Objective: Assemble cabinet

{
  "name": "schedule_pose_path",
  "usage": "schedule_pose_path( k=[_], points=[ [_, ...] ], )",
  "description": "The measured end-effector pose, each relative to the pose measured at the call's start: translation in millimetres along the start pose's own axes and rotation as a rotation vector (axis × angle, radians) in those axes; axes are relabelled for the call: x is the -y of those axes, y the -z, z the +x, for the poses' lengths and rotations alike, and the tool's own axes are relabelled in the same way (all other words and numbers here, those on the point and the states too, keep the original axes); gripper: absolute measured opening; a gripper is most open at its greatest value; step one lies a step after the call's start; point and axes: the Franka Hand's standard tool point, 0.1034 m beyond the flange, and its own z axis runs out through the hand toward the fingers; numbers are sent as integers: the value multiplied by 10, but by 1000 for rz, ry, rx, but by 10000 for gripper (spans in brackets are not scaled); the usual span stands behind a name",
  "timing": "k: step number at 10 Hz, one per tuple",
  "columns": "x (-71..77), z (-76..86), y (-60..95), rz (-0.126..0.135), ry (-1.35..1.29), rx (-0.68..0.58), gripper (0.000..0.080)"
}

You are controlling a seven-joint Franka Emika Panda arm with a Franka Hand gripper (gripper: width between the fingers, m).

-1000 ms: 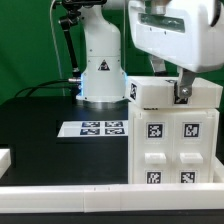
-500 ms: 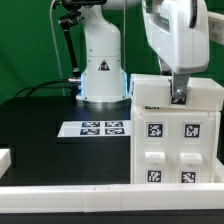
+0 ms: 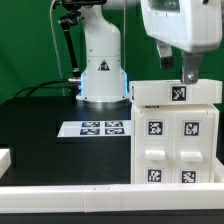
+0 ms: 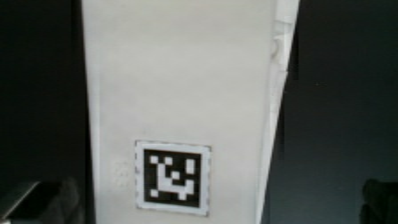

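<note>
My hand hovers just above the cabinet, released and empty. The rigid, smooth, seemingly light top panel is best gripped across its narrow edges.

soft even light, blurry wrist view

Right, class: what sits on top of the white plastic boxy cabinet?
A white top panel with a black-and-white tag lies across the cabinet; the gripper hangs just above it. Whatever is under the panel is covered.
</note>
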Motion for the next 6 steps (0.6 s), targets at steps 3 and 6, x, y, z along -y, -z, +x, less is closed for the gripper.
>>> schedule_pose_path(
  k=[3,6],
  points=[
    [-6,-7,-33,-5,42,-1,796],
    [29,-60,-51,-9,379,-17,796]
  ],
)
